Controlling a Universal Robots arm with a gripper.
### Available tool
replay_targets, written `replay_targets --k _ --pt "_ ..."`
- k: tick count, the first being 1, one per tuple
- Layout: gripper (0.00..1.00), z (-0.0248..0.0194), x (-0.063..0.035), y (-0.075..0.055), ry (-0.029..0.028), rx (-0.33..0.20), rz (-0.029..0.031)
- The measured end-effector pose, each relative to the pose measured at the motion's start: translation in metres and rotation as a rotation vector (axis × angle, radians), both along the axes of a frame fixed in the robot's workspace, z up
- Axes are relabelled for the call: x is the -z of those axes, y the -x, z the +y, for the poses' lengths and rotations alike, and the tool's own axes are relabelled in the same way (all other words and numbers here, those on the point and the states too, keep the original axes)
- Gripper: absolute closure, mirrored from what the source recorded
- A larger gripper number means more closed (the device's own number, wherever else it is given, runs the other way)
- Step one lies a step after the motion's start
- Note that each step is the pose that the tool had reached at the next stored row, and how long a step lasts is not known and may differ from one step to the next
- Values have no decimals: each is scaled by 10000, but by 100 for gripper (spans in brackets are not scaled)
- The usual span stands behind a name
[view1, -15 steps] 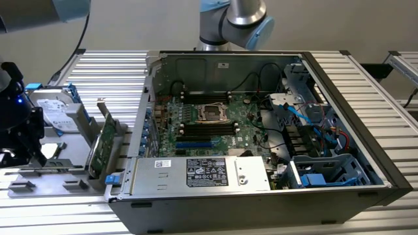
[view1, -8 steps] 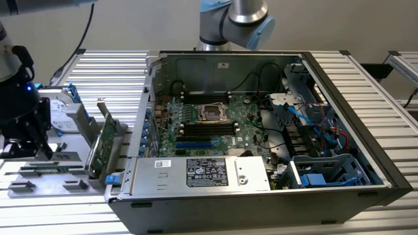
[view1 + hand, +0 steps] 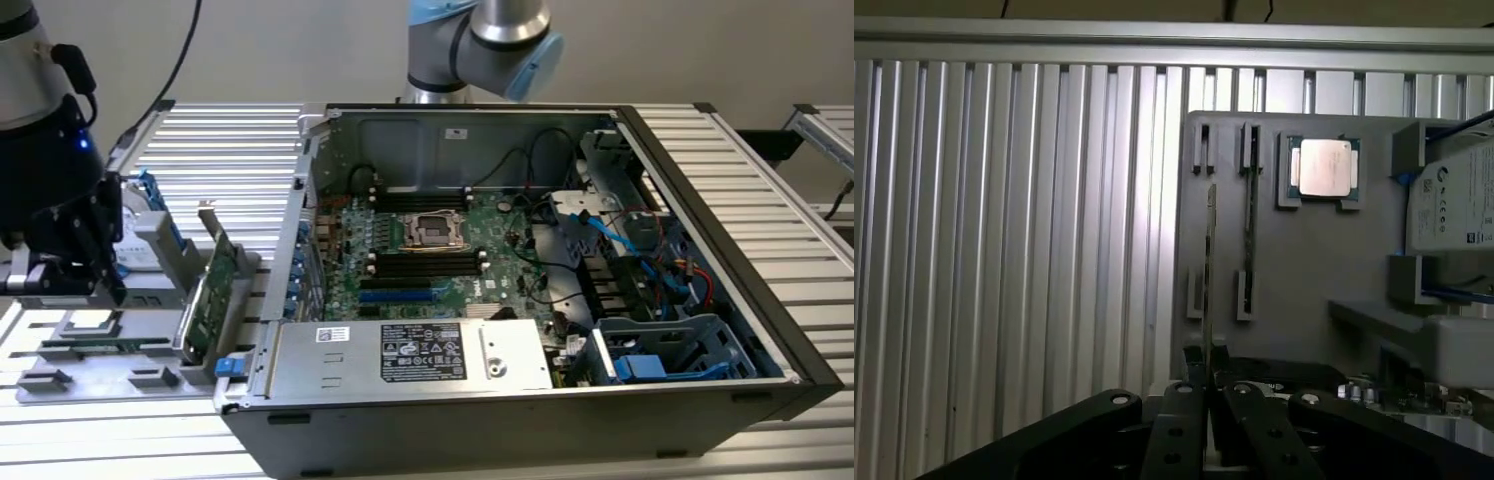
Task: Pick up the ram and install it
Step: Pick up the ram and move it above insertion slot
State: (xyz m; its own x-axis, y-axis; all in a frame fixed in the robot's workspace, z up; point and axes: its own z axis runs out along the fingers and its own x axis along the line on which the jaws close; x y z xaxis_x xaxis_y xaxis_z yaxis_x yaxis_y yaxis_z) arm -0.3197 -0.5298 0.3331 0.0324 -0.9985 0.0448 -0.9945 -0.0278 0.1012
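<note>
Ram in the gripper's hold, over the parts tray beside the opened computer case.

Item: ram (image 3: 1210, 250), a thin stick seen edge-on, pinched near its middle by the black gripper (image 3: 1206, 378), which is clamped tight on it. Position: over the grey tray (image 3: 1304, 270), just beside a second stick (image 3: 1251, 220) seated in its holders, near a processor chip (image 3: 1324, 167). The computer case (image 3: 400, 140) stands well apart, to the exterior view's right.

The ribbed silver metal table (image 3: 1004, 250) gleams smooth; the flat grey plastic tray (image 3: 1304, 270) is matt; the black gripper (image 3: 1206, 390) looks satin; the thin circuit-board ram stick (image 3: 1210, 250) is dull.
</note>
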Motion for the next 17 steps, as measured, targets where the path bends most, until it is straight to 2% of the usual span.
replay_targets --k 10,17 --pt "86 83 -418 -287 -3 0 1" --pt "86 134 -575 -508 -1 0 2"
